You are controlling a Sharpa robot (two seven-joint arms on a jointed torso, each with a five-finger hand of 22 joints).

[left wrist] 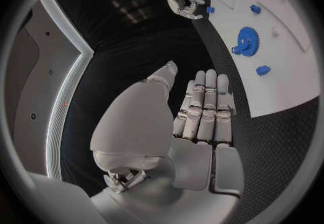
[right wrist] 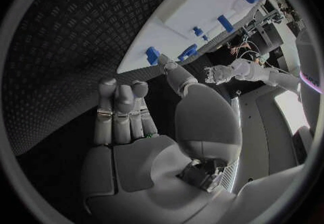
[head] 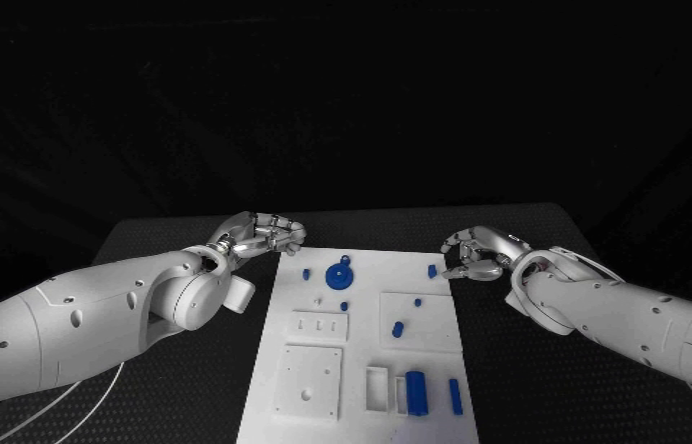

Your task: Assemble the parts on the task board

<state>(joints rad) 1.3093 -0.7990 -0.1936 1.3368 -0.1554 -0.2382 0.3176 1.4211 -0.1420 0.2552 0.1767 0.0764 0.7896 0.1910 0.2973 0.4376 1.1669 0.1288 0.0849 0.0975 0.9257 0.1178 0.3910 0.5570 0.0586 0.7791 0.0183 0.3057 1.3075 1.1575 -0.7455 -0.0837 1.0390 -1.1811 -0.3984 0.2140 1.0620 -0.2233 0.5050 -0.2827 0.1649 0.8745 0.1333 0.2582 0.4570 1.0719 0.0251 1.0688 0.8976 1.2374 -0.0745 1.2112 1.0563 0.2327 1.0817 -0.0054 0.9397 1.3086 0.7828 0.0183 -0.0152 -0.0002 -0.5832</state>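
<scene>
Two silver hands are seen at the far corners of the white task board (head: 361,349), which is laid lengthwise in the middle of the black surface (head: 505,364). The left hand (head: 260,234) is held just beside the board's far left corner, off the plate, with its fingers (left wrist: 206,108) partly curled and close side by side and the thumb apart; nothing is held in it. The right hand (head: 476,249) is placed at the board's far right edge, its fingers (right wrist: 121,110) likewise partly curled and nothing gripped, with its thumb tip reaching close to a small blue part (head: 433,271) at that edge; whether the part is touched cannot be told. A blue gear (head: 340,276) is found on the far portion of the board, with a small blue piece (head: 306,274) to its left. Further small blue pieces are spread over the middle panels. A large blue block (head: 415,392) is set in a tray at the near end, and a slim blue bar (head: 456,396) is laid just beside it on the right
</scene>
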